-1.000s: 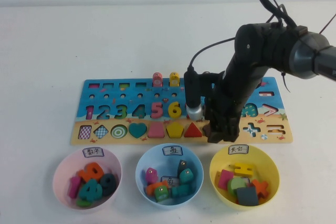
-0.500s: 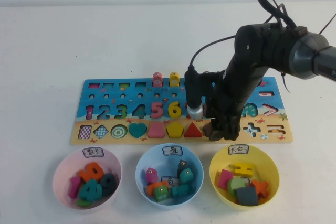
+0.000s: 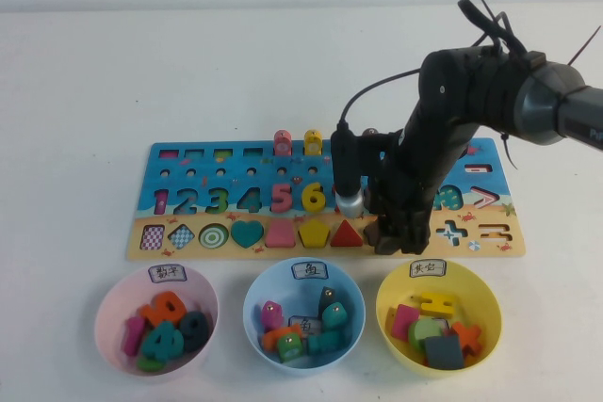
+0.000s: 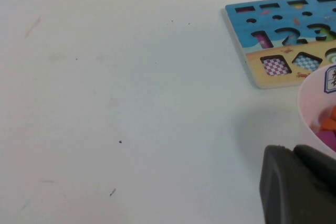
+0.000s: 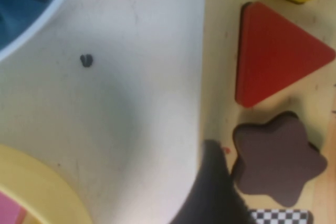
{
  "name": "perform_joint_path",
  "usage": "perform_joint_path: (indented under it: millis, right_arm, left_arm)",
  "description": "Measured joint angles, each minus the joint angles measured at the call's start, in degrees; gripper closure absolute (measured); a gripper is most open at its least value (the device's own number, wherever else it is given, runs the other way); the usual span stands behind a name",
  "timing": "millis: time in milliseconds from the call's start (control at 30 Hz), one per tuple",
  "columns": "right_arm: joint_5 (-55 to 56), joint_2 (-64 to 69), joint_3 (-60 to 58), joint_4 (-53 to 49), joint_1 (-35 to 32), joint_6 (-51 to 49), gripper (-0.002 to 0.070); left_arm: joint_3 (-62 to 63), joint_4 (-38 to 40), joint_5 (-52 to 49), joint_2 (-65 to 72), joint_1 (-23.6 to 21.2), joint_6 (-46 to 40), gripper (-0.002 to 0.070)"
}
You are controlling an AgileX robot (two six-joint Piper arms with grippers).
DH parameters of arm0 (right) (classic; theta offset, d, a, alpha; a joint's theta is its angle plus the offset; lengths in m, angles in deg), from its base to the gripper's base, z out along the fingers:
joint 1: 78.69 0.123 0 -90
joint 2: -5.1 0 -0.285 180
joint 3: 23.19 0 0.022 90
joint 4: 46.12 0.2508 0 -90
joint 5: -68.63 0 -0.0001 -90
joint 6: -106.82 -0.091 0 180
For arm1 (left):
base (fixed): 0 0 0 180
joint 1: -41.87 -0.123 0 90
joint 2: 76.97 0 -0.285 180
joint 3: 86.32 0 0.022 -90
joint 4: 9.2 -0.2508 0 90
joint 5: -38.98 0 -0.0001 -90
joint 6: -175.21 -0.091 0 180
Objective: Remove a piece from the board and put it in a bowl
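Dark brown, the star [image 5: 278, 165] lies in the sandy strip of the board [image 3: 188, 202], just right of the red triangle [image 5: 275, 54] and near the board's near edge. The right gripper [image 3: 394, 237] hangs low over this spot, just beyond the yellow bowl [image 3: 439, 316]. One dark finger [image 5: 212, 192] is beside the star's edge, and the fingers are not pinching it, but I cannot tell if they are spread. The bowl holds several coloured blocks. The left gripper [image 4: 296, 184] is over the table at the far left side, near the pink bowl [image 4: 317, 114]; its fingers I cannot tell.
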Motion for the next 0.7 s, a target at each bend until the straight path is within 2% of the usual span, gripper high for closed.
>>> perform_joint_path:
  millis: [267,700]
  right_arm:
    - [0.0,0.0,0.0,0.0,0.0,0.0,0.0296]
    - [-0.11,0.0,0.0,-0.11,0.0,0.0,0.0303]
  left_arm:
    - [0.0,0.0,0.0,0.0,0.0,0.0,0.068]
    - [0.0,0.0,0.0,0.0,0.0,0.0,0.0679]
